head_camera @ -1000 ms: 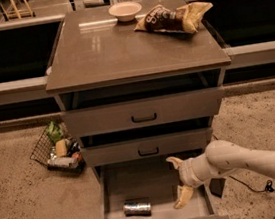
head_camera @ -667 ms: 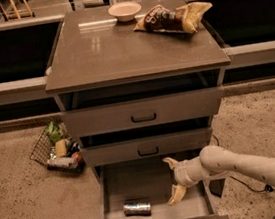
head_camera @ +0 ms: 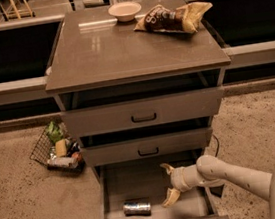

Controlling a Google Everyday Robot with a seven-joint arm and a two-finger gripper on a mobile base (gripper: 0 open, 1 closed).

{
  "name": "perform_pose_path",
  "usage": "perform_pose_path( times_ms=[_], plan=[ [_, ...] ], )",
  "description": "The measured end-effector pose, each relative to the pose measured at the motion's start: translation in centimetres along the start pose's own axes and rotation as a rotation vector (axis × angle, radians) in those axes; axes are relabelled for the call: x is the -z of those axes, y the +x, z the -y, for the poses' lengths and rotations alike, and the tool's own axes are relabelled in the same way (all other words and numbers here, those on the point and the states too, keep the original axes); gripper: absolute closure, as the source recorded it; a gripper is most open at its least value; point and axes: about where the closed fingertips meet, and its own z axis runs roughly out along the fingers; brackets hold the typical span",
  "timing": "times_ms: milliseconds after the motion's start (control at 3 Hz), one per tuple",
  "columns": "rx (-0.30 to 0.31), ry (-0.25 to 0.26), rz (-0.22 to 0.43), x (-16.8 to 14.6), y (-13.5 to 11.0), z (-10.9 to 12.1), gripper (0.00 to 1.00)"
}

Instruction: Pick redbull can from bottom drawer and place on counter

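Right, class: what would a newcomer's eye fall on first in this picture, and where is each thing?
The bottom drawer stands pulled out, a silvery can lying on its side on its floor. Beside the can, the pale gripper hangs over the drawer floor, fingers spread open. On the counter, a chip bag lies at the back, near a small bowl.

my arm [head_camera: 237, 175] is a smooth off-white tube with a matte plastic skin. it swells into a pale, rounded shell at the lower right. the wrist [head_camera: 188, 177] is a short whitish cylinder. my gripper [head_camera: 168, 183], over the right side of the bottom drawer [head_camera: 132, 183], has two curved, yellowish-tan fingers [head_camera: 171, 197], spread apart and tapering to blunt tips.
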Motion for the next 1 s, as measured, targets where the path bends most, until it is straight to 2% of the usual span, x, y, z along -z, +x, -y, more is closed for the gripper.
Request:
perform_pose_path(
  times_ms=[333,1000],
  plan=[
    [-0.003,-0.010,0.006,-1.2,0.4,0.1,0.00],
    [0.055,-0.073,0.003,-9.6,1.6,0.0,0.00]
  ],
)
